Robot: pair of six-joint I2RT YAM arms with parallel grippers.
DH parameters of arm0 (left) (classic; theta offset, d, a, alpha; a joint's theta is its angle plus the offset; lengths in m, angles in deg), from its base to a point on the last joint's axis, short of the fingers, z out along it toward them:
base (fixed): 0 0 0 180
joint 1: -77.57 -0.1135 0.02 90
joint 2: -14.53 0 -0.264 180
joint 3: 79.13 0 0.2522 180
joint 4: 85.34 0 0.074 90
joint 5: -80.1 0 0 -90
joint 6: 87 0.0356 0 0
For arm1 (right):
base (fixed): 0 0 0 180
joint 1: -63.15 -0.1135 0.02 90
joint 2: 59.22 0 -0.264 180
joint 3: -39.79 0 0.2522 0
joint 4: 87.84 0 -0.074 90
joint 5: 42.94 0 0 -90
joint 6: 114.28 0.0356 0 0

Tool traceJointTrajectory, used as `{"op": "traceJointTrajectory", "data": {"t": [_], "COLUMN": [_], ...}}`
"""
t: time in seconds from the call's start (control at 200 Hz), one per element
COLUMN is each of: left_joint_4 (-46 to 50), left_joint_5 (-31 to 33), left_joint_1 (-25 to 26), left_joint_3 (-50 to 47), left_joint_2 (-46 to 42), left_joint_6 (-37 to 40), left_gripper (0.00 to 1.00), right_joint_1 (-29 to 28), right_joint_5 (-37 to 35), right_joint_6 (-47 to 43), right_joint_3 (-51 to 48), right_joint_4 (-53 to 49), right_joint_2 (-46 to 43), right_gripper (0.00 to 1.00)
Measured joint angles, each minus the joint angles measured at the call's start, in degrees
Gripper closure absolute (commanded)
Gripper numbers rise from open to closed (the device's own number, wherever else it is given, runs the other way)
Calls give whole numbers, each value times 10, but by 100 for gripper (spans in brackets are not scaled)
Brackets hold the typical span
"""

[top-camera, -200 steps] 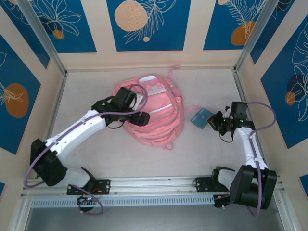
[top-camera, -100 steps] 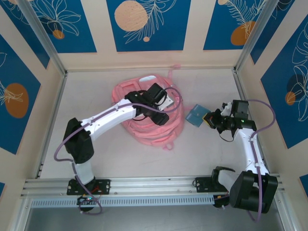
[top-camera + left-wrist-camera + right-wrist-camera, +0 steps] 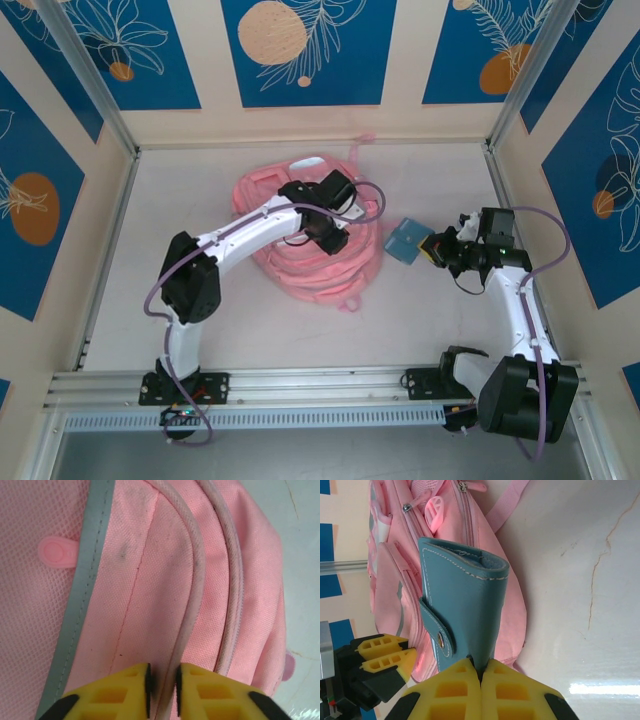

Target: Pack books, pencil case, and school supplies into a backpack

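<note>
Item one: pink backpack (image 3: 310, 277), lying flat mid-table and zipped as far as can be seen, contents hidden; the left gripper (image 3: 162, 690) rests on its right part, fingers drawn nearly together, pinching a pale zip stripe (image 3: 192, 595). Item two: light blue pencil case (image 3: 465, 605), snap flap fastened, nipped at one end by the tightly pressed right gripper (image 3: 481, 672) just beside the backpack's right edge. Setting: pale table (image 3: 430, 330), beige walls (image 3: 400, 60) with blue leaf-patterned panels.

My left arm (image 3: 250, 232) hides the backpack's (image 3: 300, 275) middle (top view); my right gripper (image 3: 481, 672) hides the pencil case's (image 3: 462, 605) lower end.
</note>
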Motion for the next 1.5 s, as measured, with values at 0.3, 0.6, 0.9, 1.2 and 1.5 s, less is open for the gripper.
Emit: {"op": "traceJointTrajectory", "data": {"t": [0.3, 0.6, 0.9, 1.2, 1.5], "left_joint_4": [28, 27, -17, -26, -32], "left_joint_5": [-12, -34, -44, -62, -70], "left_joint_1": [-4, -12, -21, -21, -21], "left_joint_3": [30, 32, 32, 32, 32], "left_joint_2": [5, -8, -75, -77, -77], "left_joint_6": [15, 13, -10, -31, -53], "left_gripper": [100, 100, 100, 100, 100], "right_joint_1": [-11, -68, -188, -260, -305], "right_joint_5": [0, 8, 10, -10, -73], "right_joint_6": [5, 17, 66, 128, 257], "right_joint_3": [5, 20, 20, 27, 59], "right_joint_4": [-9, -10, 18, 79, 181], "right_joint_2": [-3, -19, -11, 54, 134], "right_gripper": [100, 100, 100, 100, 100]}}
